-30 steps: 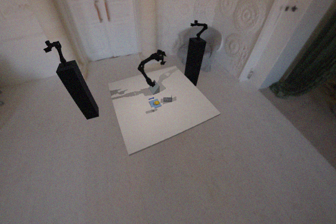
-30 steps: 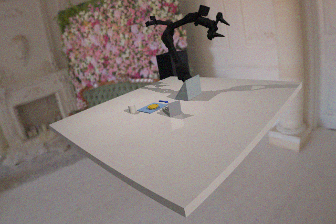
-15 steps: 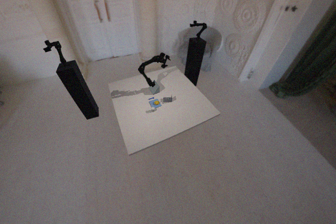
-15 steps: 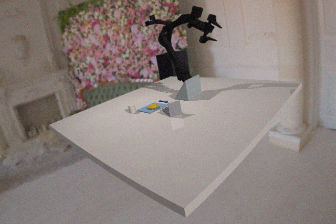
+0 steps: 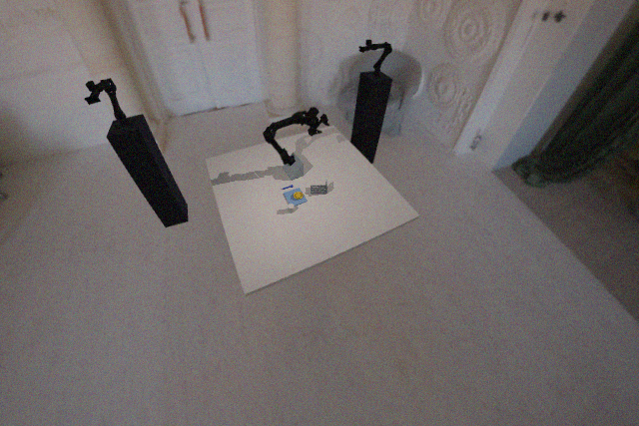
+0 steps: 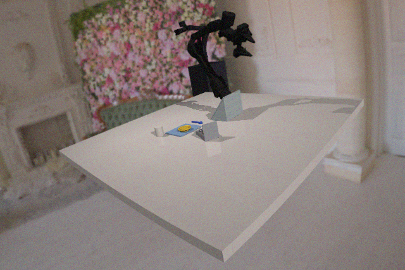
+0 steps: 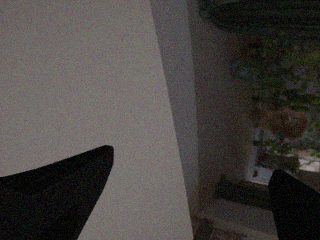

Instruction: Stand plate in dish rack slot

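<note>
A small yellow plate (image 5: 298, 196) (image 6: 184, 128) lies flat on a light blue mat (image 5: 289, 199) (image 6: 173, 132) in the middle of the white table (image 5: 319, 235) (image 6: 228, 175). The grey dish rack (image 5: 319, 188) (image 6: 209, 130) stands just right of the mat. My gripper (image 5: 322, 122) (image 6: 245, 45) (image 7: 196, 168) is open and empty, held high above the back of the table, well away from plate and rack. In the wrist view only the two dark fingertips, the bare tabletop and the room beyond show; neither plate nor rack is visible there.
A small blue object (image 5: 287, 187) (image 6: 197, 121) lies behind the mat. A white cup (image 6: 159, 131) stands left of the mat. The arm's grey base block (image 5: 294, 170) (image 6: 228, 107) sits at the table's back. Two dark pillars (image 5: 146, 169) (image 5: 370, 114) with camera arms flank the table.
</note>
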Action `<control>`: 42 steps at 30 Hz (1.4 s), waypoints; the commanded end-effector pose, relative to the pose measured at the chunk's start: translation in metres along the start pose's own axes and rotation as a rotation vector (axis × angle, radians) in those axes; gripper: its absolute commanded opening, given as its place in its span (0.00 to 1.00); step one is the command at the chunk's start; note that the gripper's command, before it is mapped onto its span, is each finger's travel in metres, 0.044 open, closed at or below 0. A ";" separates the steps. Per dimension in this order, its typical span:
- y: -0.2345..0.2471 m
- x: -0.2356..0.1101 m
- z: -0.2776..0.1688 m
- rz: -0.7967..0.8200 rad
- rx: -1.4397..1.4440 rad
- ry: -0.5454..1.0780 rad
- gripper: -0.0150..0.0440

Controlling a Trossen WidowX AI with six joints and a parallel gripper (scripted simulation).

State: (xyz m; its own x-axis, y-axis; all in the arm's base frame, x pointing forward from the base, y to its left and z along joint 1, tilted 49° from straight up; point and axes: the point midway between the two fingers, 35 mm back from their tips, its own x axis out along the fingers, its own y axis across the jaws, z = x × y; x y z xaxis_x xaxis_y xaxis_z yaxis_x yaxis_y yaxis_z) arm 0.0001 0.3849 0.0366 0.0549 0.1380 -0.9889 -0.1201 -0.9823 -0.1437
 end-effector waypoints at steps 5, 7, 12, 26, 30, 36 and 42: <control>0.006 0.000 -0.050 0.019 0.254 0.088 0.93; 0.009 0.000 -0.063 0.023 0.320 0.111 0.93; 0.017 0.000 -0.094 0.031 0.484 0.168 0.93; 0.052 -0.006 -0.174 0.041 0.935 0.339 0.93; 0.065 -0.009 -0.195 0.040 1.063 0.392 0.93; 0.087 -0.014 -0.224 0.035 1.248 0.469 0.93; 0.112 -0.020 -0.250 0.030 1.425 0.542 0.93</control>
State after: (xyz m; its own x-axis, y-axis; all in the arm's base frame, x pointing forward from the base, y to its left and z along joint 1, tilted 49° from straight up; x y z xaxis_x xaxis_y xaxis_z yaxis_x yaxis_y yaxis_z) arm 0.2236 0.2542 0.0470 0.3379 -0.2233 -0.9143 -0.9412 -0.0835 -0.3275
